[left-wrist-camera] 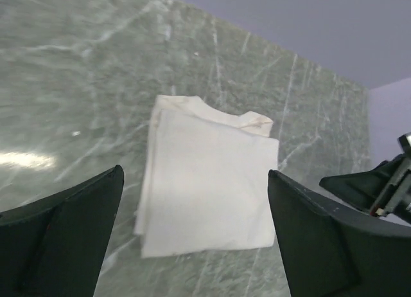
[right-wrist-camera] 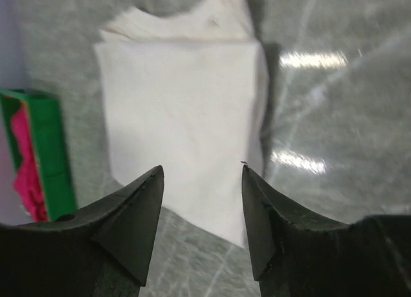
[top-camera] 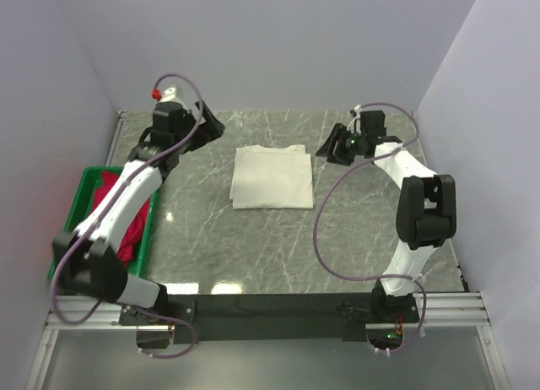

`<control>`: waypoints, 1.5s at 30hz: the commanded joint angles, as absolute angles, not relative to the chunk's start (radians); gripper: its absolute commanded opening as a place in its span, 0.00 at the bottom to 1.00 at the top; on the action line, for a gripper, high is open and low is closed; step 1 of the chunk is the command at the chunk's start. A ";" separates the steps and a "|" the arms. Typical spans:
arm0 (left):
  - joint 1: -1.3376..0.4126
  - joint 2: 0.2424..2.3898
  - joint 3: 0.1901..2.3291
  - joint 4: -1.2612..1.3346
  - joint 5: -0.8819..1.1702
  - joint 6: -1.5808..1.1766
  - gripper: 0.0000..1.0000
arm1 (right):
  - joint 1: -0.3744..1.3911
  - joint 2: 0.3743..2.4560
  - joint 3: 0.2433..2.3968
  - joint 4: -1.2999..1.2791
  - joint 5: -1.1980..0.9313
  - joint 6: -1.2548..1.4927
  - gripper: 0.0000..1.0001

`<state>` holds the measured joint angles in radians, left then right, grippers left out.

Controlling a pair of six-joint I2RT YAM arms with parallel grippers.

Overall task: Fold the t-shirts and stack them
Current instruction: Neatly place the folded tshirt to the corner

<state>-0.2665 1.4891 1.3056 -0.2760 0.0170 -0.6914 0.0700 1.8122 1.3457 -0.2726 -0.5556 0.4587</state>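
The cream t-shirt lies folded into a neat rectangle at the middle of the marble table, collar at the far edge. It also shows in the left wrist view and the right wrist view. A crimson-pink t-shirt is bunched in the green crate at the left. No orange shirt shows. My left gripper is open and empty, raised left of the folded shirt's far corner. My right gripper is open and empty, raised just right of the shirt.
The green crate sits at the table's left edge under my left arm; it also shows in the right wrist view. White walls close in the back and both sides. Bare marble lies in front of the folded shirt.
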 commanded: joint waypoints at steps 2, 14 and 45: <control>-0.253 1.286 1.189 -0.387 -0.210 -0.552 0.99 | 0.112 1.827 1.279 -0.406 -0.433 0.384 0.59; -0.241 0.796 0.787 -0.310 -0.360 -0.476 0.99 | 0.198 1.985 1.351 -0.393 -0.399 0.402 0.56; -0.241 0.819 0.782 -0.324 -0.416 -0.465 0.94 | 0.046 2.155 1.741 -0.589 0.662 0.009 0.00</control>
